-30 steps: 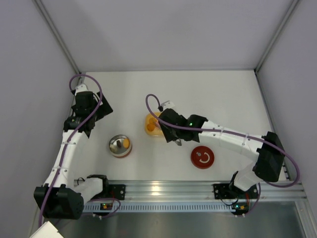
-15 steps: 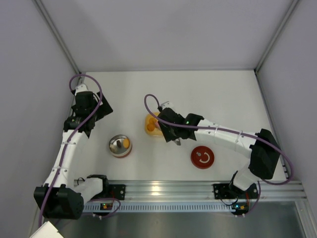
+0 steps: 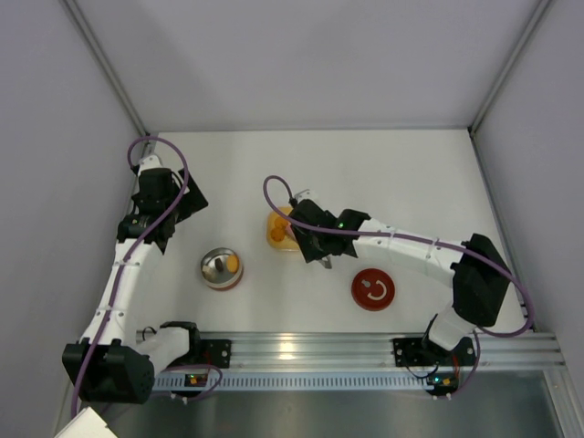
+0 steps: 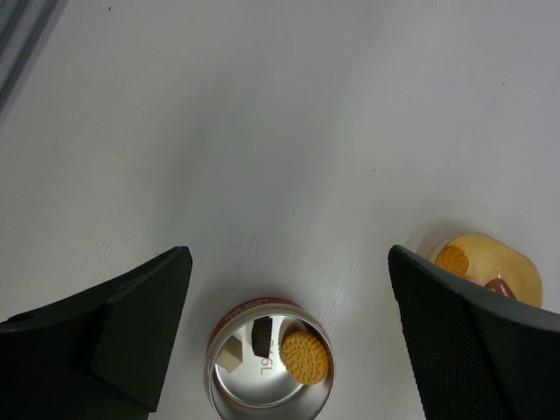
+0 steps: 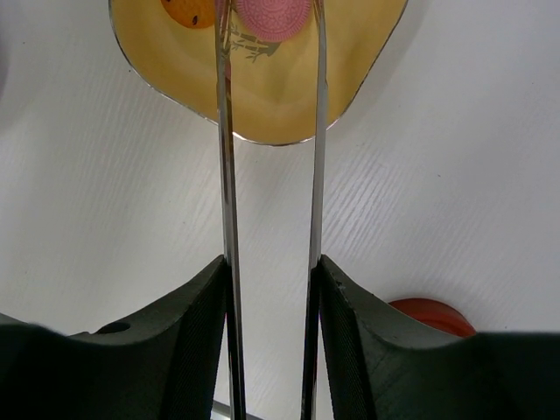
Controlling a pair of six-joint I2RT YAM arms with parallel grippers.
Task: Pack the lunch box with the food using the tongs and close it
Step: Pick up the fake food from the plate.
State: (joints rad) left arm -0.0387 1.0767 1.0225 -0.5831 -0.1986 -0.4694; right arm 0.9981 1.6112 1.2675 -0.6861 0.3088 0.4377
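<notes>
While the tongs point(image 5: 226, 175) are being clamped in the right gripper point(image 5: 269, 280), their arms are being held astride the pink food piece point(image 5: 271, 13) in the yellow dish point(image 5: 262, 96). Far left, the left gripper point(image 4: 287, 260) is being held open; the lunch box point(image 3: 209, 275) is being left uncovered, near-left of the dish.

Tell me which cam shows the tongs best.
Right wrist: both arms of the tongs run from the right end effector to the pink piece in the yellow dish. Top external hides them mostly under the arm; left wrist shows none.
</notes>
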